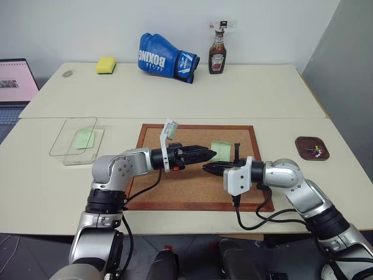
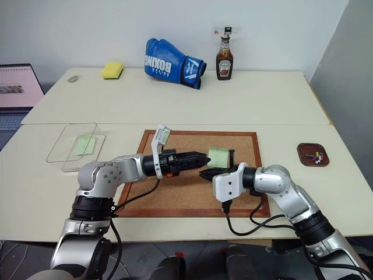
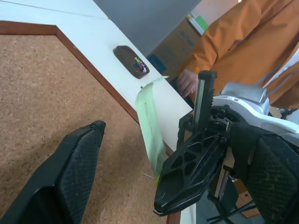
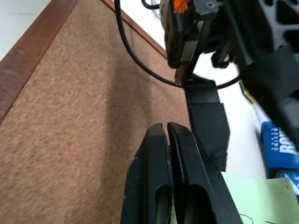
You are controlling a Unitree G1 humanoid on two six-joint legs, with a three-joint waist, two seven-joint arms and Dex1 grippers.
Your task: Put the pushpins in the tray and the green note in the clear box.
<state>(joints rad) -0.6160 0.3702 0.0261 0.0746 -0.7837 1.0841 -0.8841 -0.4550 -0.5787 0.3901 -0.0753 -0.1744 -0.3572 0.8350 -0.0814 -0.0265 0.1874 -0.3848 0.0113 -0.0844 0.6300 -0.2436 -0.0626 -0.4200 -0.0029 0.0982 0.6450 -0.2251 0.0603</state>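
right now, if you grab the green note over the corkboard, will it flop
Probably floppy: the green note is a thin sheet, already bowed in the left wrist view. Likely very light, so a nudge could sway it in the right gripper. A hard pinch may crease it.

A corkboard (image 1: 175, 186) lies at the near middle of the table (image 1: 245, 93). Over it the left gripper (image 1: 205, 153) reaches in from the left and the right gripper (image 1: 211, 168) from the right, their tips close together above the board's middle. A note (image 1: 220, 149) is at the right gripper's tip, just behind it, over the board's far right part. The tray (image 1: 305, 147) sits right of the corkboard, well apart from it, with the pushpins (image 1: 316, 151) in it. The clear box (image 1: 70, 140) lies left of the corkboard with a second note (image 1: 84, 138) in it. Along the far edge stand a sponge (image 1: 106, 65) at left, a boxing glove (image 1: 168, 57) in the middle and a sauce bottle (image 1: 217, 53) just right of the glove. A laptop (image 1: 14, 87) stands off the table's left end.
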